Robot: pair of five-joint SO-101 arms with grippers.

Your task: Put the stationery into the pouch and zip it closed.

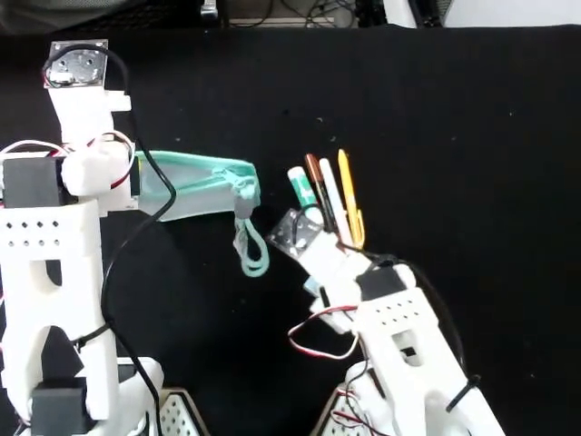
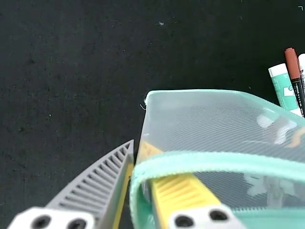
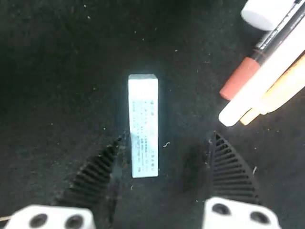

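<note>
Your right tool [image 3: 167,143] hangs wide open over the eraser [image 3: 143,126] on the bench [image 1: 454,109], your left tool [image 2: 137,145] pinches the open pouch [image 2: 214,124] by its rim, pens [image 1: 331,195] lie unpacked nearby, so loading and zipping both look left to do.

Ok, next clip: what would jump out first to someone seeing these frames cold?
First, the mint mesh pouch, lying left of centre on the black table with its edge pinched in the left hand. Next, the right hand, open and poised over a small white block, with a row of pens lying side by side just beyond it, right of centre.
</note>
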